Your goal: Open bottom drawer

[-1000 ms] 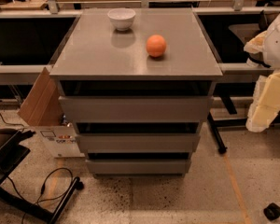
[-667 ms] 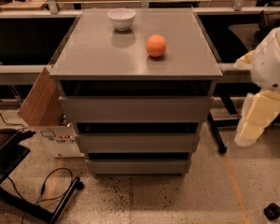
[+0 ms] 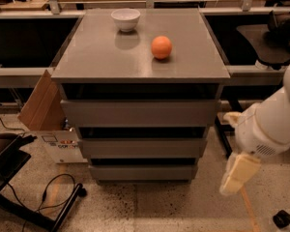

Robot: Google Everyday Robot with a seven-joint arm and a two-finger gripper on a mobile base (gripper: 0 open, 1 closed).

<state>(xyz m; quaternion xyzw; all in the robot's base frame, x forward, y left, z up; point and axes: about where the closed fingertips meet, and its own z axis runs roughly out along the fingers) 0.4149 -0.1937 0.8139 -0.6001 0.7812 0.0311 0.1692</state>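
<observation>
Approach to the bottom drawer (image 3: 142, 172), the lowest and narrowest grey front of the cabinet (image 3: 101, 57). It sits closed, just above the floor. The gripper (image 3: 238, 174) hangs to the cabinet's right, near the drawer's level but apart from it.

There is no handle for you to hook. Bring the gripper low and in front, catch the dark gap above the drawer's top edge, and pull straight outward, staying clear of the middle drawer (image 3: 141, 148).

The gripper is open. The drawer's interior is hidden, and the arm is cut off at the right edge. The bowl (image 3: 125, 19) and orange (image 3: 161, 47) on top play no part.
</observation>
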